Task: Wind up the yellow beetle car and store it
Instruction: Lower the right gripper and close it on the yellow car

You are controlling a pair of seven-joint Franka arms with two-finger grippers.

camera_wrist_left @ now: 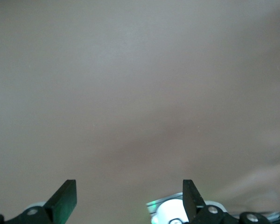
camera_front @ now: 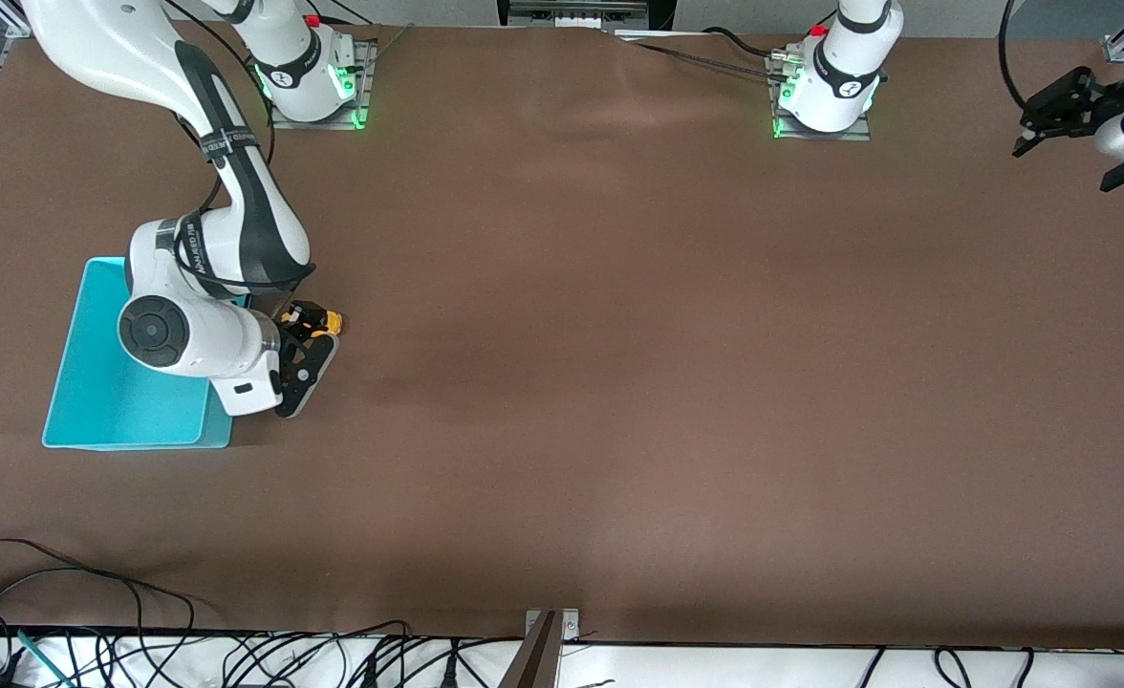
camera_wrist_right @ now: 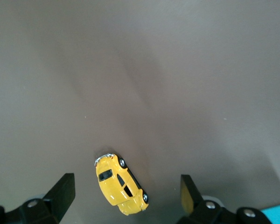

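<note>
Brown matting covers the bench [camera_front: 619, 382] from edge to edge, and I log most of it as bare surface, with wide open room through the middle and toward the left arm's end. Loose black cables [camera_front: 237, 659] trail along the bench edge nearest the front camera.

Item one: turquoise bin [camera_front: 94, 401], rectangular, at the right arm's end of the bench, partly covered from above by the right arm's wrist.

Item two: yellow beetle car [camera_wrist_right: 120, 184], on the bench just beside the bin, on the side toward the left arm's end. In the front view only a small yellow patch of it [camera_front: 325, 322] shows past the claw. In my right wrist view it lies on its wheels, slanted between the two fingers, touching neither.

Item three: right claw [camera_front: 306, 355], low over the car, arm folded down from its base with the elbow bent over the bin. Fingers [camera_wrist_right: 63, 191] spread wide, one to each side of the car, with clear gaps.

Item four: left claw [camera_front: 1059, 110], up off the bench at the left arm's end, near the edge of the front view; this arm is moving. My left wrist view shows its fingers [camera_wrist_left: 65, 196] spread apart over bare matting, holding nothing.
</note>
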